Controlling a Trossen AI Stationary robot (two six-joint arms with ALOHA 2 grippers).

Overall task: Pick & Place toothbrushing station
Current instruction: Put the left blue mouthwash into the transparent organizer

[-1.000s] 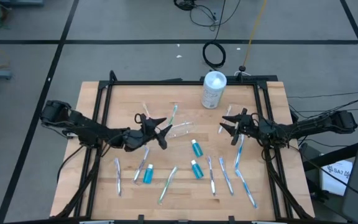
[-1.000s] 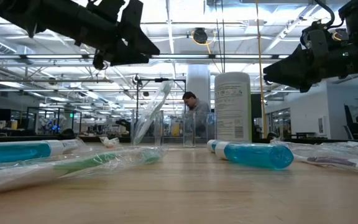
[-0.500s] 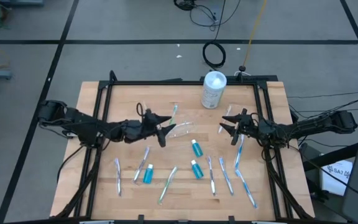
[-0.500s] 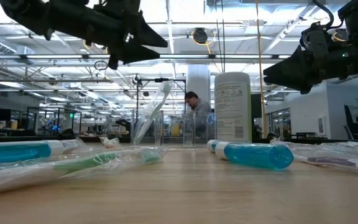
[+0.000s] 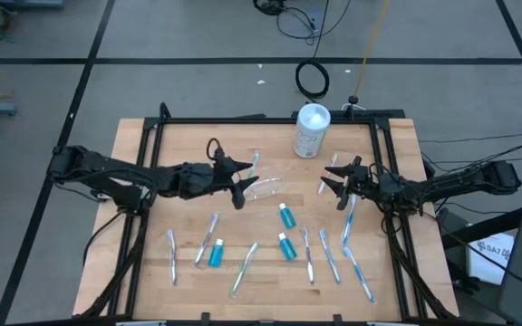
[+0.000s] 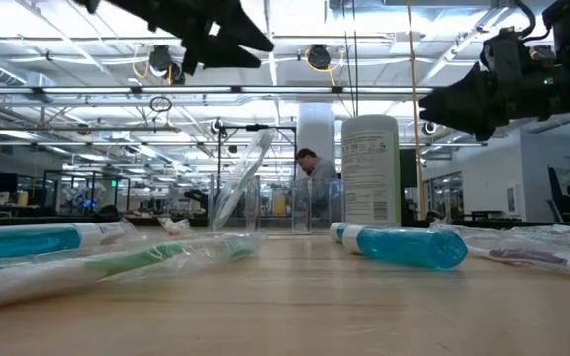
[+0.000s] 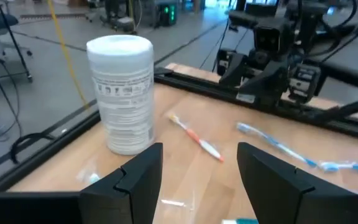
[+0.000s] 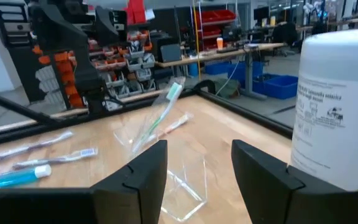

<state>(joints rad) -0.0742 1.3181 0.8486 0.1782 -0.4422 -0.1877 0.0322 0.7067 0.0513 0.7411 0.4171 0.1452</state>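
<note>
Left gripper (image 5: 240,177) up off the table, over the middle-left of the wooden table (image 5: 188,281), just beside the clear holder (image 5: 263,187). Jaws wide apart, nothing between them; the left wrist view shows clear space between the fingers (image 7: 138,177).

Right gripper (image 5: 332,181) hanging over the right side, also raised. Jaws parted, nothing held; bare gap between the fingers (image 8: 263,174) in the right wrist view.

Clear holder standing upright near table centre, with a green-headed toothbrush (image 5: 253,163) angled just beside it at the far end; touching or not, cannot tell. White canister (image 5: 312,129) upright at the far edge, right of centre.

Two small teal toothpaste tubes (image 5: 286,215) and (image 5: 287,246) in the middle, a third (image 5: 216,253) on the near-left. Wrapped toothbrushes scattered across the near half: one at far left (image 5: 171,256), one near centre (image 5: 245,267), several on the right (image 5: 356,272). Orange-handled brush (image 7: 194,138) on the table beside the canister, visible in the left wrist view.

Low view: nearest teal tube (image 6: 404,246) lying flat, canister (image 6: 369,170) standing behind it, a person (image 6: 310,173) in the room well beyond.
</note>
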